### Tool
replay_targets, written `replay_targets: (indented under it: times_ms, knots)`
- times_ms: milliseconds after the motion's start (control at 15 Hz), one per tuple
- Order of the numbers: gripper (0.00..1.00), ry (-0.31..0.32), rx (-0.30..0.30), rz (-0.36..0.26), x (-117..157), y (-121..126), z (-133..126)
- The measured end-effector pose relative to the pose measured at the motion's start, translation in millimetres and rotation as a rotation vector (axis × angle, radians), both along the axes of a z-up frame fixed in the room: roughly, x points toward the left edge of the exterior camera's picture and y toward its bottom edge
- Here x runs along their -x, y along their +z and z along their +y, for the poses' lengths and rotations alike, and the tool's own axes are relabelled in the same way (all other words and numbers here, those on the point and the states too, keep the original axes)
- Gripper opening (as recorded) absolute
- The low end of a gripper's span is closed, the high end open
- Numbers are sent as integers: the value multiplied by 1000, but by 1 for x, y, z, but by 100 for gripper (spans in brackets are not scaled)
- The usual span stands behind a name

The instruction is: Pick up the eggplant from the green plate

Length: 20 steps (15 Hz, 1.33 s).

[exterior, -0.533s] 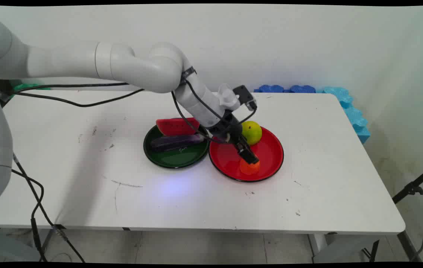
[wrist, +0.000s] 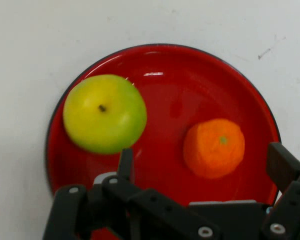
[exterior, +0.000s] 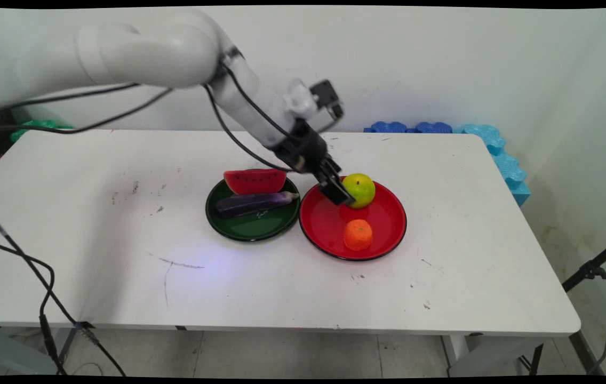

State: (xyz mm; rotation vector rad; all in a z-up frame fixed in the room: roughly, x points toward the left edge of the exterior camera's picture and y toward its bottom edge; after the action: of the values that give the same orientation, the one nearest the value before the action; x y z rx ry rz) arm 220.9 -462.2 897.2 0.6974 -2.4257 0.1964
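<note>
I have the gripper [exterior: 339, 193] hovering empty, fingers spread wide, over the red plate [exterior: 388, 213], nearest the green apple [exterior: 361, 189], with the orange [exterior: 358, 234] lying just beside.

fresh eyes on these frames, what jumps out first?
The red plate right of table centre, holding a green apple at its far side and an orange nearer the camera. The black gripper hangs open above that plate, empty, close beside the apple. Left of it, touching rims, a dark green plate carries a watermelon slice and a purple eggplant.
</note>
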Motion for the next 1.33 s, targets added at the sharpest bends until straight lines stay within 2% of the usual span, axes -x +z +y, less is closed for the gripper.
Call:
replay_targets:
  times_ms: [267, 467, 600, 800, 1333]
  knots:
    - [100, -31, 17, -34, -45, 27, 3]
    - [100, -46, 10, -78, -79, 30, 6]
    - [100, -55, 1, -115, -99, 22, 8]
    - [100, -65, -12, -151, -112, 6, 11]
    - [100, -27, -52, -194, -129, -49, 4]
